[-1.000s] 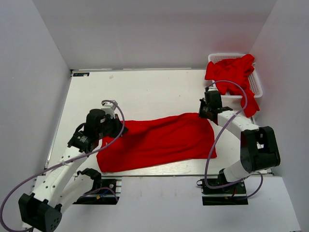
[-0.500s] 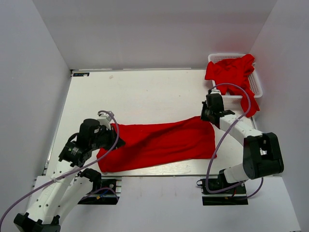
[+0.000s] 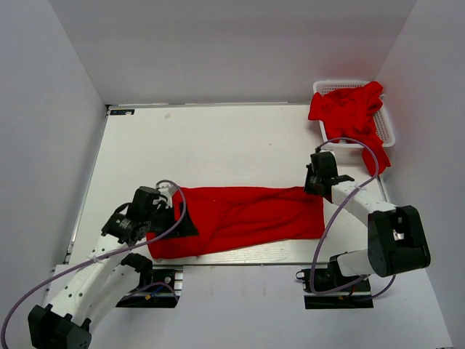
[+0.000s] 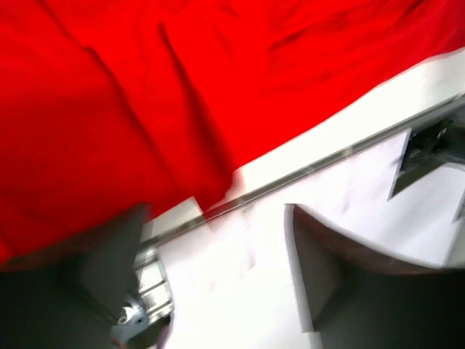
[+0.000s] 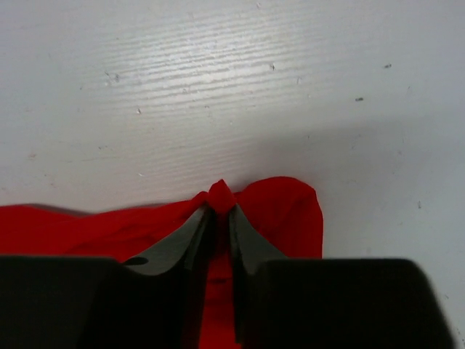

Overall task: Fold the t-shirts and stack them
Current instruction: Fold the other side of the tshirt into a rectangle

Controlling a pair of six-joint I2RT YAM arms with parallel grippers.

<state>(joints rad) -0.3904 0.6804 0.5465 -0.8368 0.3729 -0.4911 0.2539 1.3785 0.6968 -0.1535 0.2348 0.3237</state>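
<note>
One red t-shirt (image 3: 247,218) lies folded into a long band along the table's near edge. At its left end my left gripper (image 3: 176,218) is open. In the left wrist view its fingers (image 4: 109,265) stand wide apart with only white table between them, and the red cloth (image 4: 145,94) lies just beyond. My right gripper (image 3: 317,187) sits low at the shirt's far right corner. In the right wrist view its fingertips (image 5: 221,207) are nearly together, shut on a small peak of the red t-shirt (image 5: 283,211).
A white lattice basket (image 3: 336,83) stands at the back right, with more red t-shirts (image 3: 349,109) heaped in it and hanging over its near rim. The table's metal front edge (image 4: 320,163) runs just below the shirt. Grey walls close in both sides.
Both arms drew toward the near edge and down, and the shirt settled into a flatter band. My left gripper opened and let go of the cloth. The right jaws eased slightly.
</note>
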